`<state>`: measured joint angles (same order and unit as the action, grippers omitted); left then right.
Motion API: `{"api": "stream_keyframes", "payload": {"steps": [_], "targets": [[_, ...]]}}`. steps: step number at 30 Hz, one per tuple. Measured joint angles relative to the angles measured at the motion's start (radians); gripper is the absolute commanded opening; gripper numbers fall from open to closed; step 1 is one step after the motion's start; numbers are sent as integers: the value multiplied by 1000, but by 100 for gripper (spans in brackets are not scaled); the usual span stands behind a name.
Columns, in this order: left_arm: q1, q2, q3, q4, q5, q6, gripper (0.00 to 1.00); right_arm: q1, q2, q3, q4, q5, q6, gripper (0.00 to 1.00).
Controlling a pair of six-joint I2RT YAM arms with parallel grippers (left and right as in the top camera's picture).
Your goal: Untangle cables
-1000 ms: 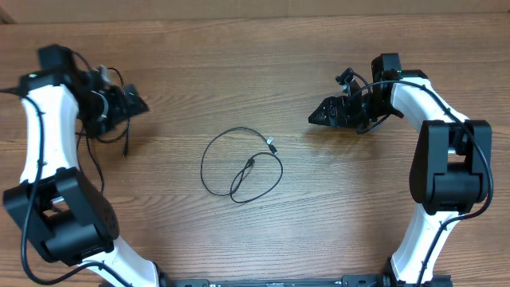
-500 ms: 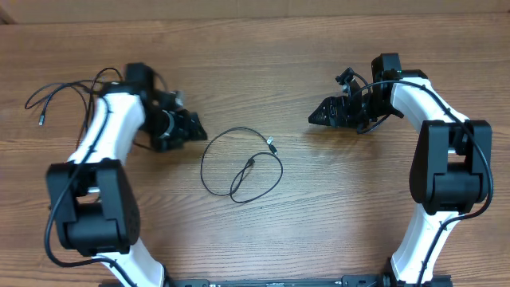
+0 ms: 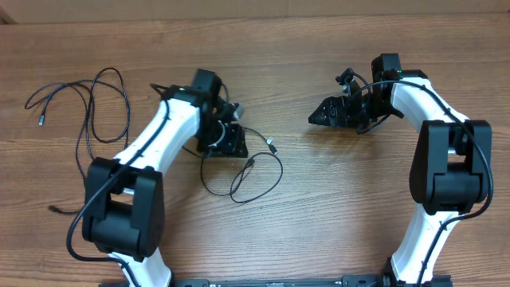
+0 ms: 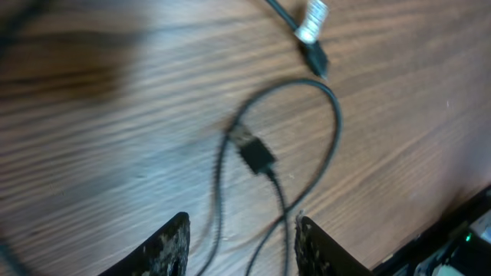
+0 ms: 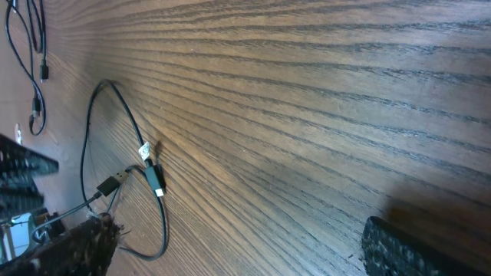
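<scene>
From overhead, my left jaws covered the upper-left arc of the looped cable (image 3: 280, 169), so I could not tell whether they touched it. My left wrist view was smeared. The plug (image 4: 257, 153) showed a rectangular shape, three strands ran off the bottom edge between my fingertips (image 4: 170, 247), and the silver-tipped end (image 4: 311, 17) lay near the top edge. In my right wrist view only the tips of my right jaws showed, at the bottom corners. The far cable (image 5: 44, 72) ran off the top-left edge. Overhead, the plug ends were too small to identify.
</scene>
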<state>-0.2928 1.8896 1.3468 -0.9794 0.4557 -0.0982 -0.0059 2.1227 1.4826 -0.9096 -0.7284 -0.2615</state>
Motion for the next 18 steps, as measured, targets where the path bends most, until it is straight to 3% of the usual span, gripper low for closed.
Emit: {"api": "stream_keyframes", "payload": {"steps": [10,18], "targets": [[-154,0,0,0,-96,0,38,0,0,0,0,0,0,100],[-175,0,0,-11,-207,0,37,0,0,0,-1,0,0,100]]}}
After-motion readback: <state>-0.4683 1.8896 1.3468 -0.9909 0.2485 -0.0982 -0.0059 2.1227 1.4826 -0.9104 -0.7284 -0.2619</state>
